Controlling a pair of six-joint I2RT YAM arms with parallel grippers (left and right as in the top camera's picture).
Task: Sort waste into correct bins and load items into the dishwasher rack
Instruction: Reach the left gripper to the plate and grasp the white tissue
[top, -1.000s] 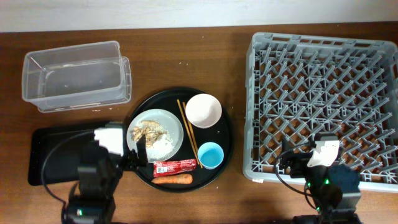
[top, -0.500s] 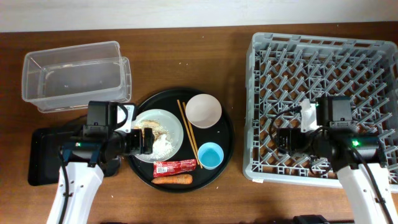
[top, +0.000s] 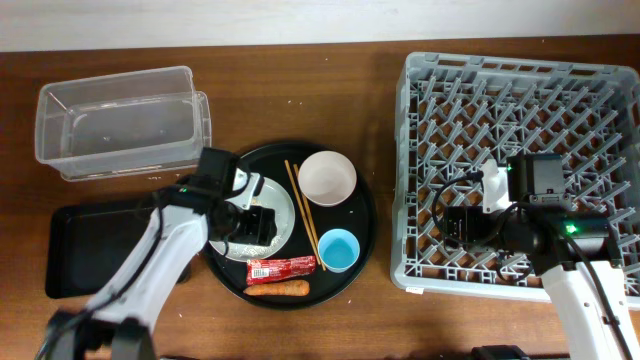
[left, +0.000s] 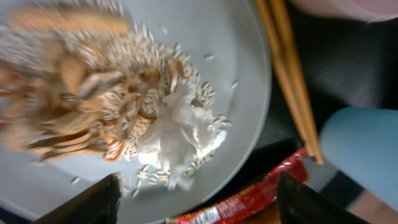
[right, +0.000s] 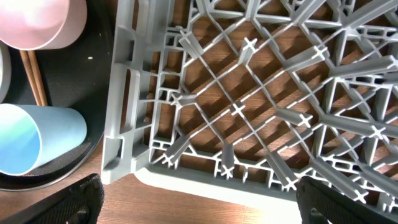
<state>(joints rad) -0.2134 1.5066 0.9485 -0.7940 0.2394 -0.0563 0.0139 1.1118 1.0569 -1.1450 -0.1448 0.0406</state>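
The left gripper (top: 252, 222) has swung in from the 9 o'clock side and now hangs over the plate (top: 286, 208), fingers spread wide and holding nothing, straddling the crumpled tissue (left: 177, 134) that lies against the food scraps (left: 81, 106). The right gripper (top: 452, 225) has hardly shifted; it is spread wide too, empty, above the 7 o'clock corner of the rack (top: 520, 70). On the round tray (top: 362, 215) the chopsticks (top: 303, 215) lie beside the plate, the bowl (top: 327, 177) at 1 o'clock, the cup (top: 338, 249) at 4, and the wrapper (top: 281, 267) and carrot (top: 280, 290) at 6.
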